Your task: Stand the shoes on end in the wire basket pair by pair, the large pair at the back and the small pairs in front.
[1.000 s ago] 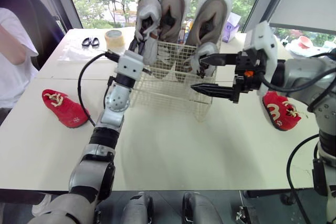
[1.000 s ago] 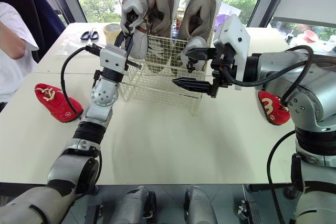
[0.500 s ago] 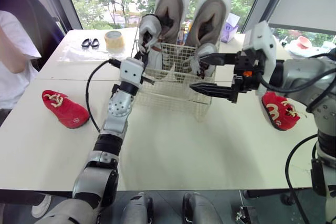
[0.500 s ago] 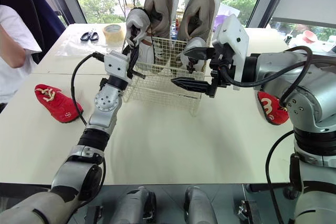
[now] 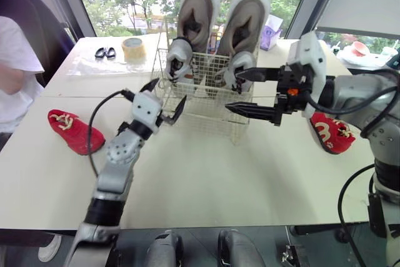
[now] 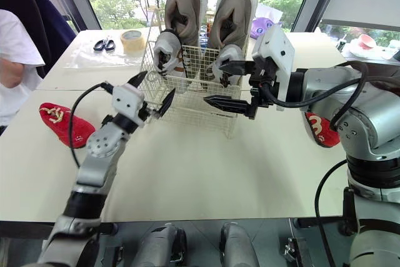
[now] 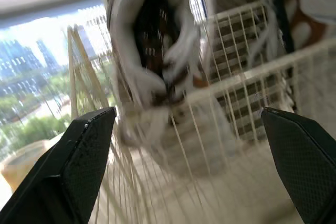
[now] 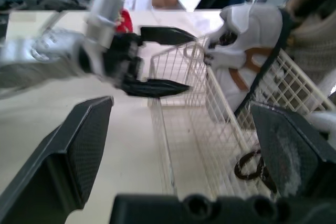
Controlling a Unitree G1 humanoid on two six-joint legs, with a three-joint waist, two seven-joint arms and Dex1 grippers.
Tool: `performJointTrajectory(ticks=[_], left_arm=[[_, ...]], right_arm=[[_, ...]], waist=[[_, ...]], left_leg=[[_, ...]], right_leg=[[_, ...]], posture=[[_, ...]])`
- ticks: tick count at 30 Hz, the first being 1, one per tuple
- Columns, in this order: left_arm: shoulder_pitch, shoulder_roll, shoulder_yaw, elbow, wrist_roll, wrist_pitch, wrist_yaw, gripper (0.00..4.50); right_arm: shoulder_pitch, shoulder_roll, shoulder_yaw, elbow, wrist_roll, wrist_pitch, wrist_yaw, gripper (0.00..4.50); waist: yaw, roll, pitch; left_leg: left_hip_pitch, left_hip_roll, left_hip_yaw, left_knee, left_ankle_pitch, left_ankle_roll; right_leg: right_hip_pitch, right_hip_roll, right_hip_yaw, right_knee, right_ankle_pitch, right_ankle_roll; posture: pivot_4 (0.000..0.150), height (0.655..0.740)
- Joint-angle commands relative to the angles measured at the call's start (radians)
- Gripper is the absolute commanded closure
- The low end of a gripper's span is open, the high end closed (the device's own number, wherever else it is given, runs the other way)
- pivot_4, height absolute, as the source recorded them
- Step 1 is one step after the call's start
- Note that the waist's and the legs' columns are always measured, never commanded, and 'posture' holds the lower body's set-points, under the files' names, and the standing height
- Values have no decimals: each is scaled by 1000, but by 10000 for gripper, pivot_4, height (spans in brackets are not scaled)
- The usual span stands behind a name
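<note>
Head camera, centre top: wire basket point(image 5: 206, 115) on the table point(image 5: 206, 179). The large tan pair point(image 5: 199, 14) stands on end along the basket's back, side by side. The small white pair is in front of it: one white shoe point(image 5: 179, 60) at the front-left corner, the other white shoe point(image 5: 241, 68) at the front-right, both upright inside the wire.

Left gripper point(image 5: 164, 98) sits left of centre, just off the basket's front-left corner, fingers spread wide and empty.

Right gripper point(image 5: 232, 90) is right of centre at the basket's front-right corner. Its fingers are also released, one high near the right white shoe and one low against the front mesh; can't tell whether either touches.

Two red shoes lie flat on the table outside the basket. One red shoe point(image 5: 69, 132) is at mid-left, the second red shoe point(image 5: 331, 130) at mid-right behind the right arm.

Upper left: scissors point(image 5: 104, 53) and a tape roll point(image 5: 133, 48). A person's white sleeve point(image 5: 12, 60) shows at the left edge.
</note>
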Motion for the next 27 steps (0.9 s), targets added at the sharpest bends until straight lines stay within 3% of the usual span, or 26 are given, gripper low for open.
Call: performJointTrajectory(ticks=[1,6,8,10,13,19,24,27], left_arm=[[21,60,81,-226,-121,219,-22,248],[12,159,259,-359,-389,528,-36,248],[0,212,340,-339,-567,677,-80,248],[17,279,380,-324,-736,810,-154,248],[71,329,364,-373,-853,861,-234,248],[101,322,218,-451,-972,916,-262,248],[100,317,103,-431,-908,879,-292,248],[95,370,18,-423,-824,841,-370,248]], right_arm=[[17,-8,-57,-18,17,-1,-11,0],[127,21,-204,3,53,11,-107,0],[217,29,-319,30,78,26,-143,0],[326,16,-382,61,-5,-22,-182,0],[438,55,-479,93,-117,-137,-290,0],[641,237,-611,-1,-218,-256,-506,0],[778,375,-627,-155,-201,-257,-610,0],[881,461,-597,-228,-207,-291,-632,0]], waist=[[3,0,0],[2,0,0],[5,0,0],[5,0,0],[1,1,0],[4,1,0],[-1,8,-2],[0,8,-4]], left_leg=[[0,0,0,0,0,0],[0,0,-1,0,0,0],[0,0,-1,0,0,0],[0,-1,-2,0,0,0],[0,-1,0,0,0,0],[1,0,-1,-1,2,-3],[3,1,0,-2,2,-4],[4,1,1,-3,2,-4]], right_leg=[[0,0,0,0,0,-1],[1,0,0,-2,-2,-3],[1,1,0,-2,0,0],[2,1,-1,-2,0,0],[2,1,0,-3,-1,0],[2,5,2,-3,-1,0],[2,7,5,-2,-3,-3],[2,7,6,-2,-3,-4]], posture=[[1500,7400],[1500,7400],[1500,7400],[1500,7400],[1500,7400],[1500,7400],[1500,7400],[1500,7400]])
